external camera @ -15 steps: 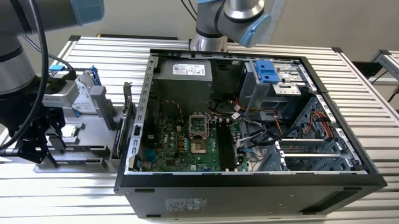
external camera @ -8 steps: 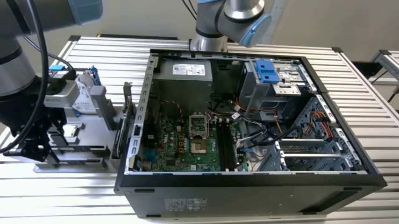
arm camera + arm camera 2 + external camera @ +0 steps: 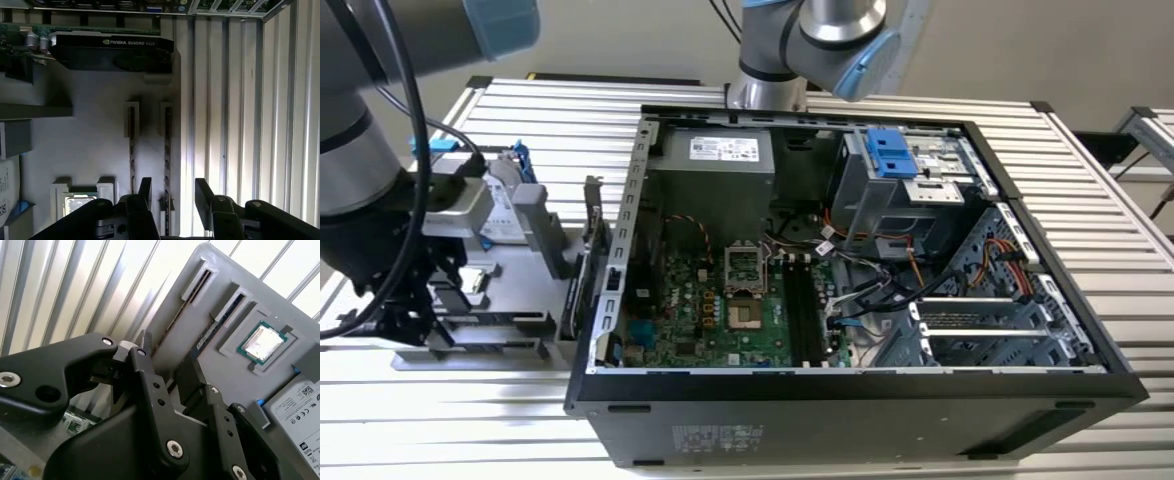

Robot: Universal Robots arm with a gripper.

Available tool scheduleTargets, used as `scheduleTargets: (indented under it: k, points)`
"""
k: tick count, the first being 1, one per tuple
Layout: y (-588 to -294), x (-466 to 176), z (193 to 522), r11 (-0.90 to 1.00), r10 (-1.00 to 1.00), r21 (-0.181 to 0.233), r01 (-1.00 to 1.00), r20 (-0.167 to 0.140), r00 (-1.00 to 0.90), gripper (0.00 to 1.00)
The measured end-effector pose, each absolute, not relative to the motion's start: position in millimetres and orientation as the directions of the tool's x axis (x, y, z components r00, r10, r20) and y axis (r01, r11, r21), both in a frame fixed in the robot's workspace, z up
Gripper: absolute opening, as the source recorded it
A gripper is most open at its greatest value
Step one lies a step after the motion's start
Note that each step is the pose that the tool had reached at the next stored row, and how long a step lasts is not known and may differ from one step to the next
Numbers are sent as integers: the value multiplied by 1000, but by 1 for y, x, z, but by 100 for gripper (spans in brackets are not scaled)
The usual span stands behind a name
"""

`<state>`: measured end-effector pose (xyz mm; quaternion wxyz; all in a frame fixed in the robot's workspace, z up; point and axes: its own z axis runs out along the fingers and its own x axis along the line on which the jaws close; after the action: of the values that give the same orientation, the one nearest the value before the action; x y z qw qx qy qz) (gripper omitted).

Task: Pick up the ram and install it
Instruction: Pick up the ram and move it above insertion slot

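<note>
The tool [image 3: 173, 187] is hanging wide open and empty over the gray tray [image 3: 534, 255] at the exterior view's left, and the ram [image 3: 167, 150] is sitting on edge in its slot between the fingers [image 3: 146, 187], long axis running crosswise to their squeeze.

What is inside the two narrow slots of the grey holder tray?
A slim ram stick stands edge-on in each; only top edges show, and the open black gripper covers one end.

ram [image 3: 167, 150] | one side: neighbouring slot [image 3: 132, 130] close | other side: open over table [image 3: 240, 125]
</note>
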<state>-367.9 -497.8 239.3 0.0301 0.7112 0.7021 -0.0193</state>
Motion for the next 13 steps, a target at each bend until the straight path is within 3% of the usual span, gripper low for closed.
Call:
scheduleTargets:
  k: [13]
  points:
    - [-498, -368, 234, -6, 998, 16, 1000, -68, 8, 100]
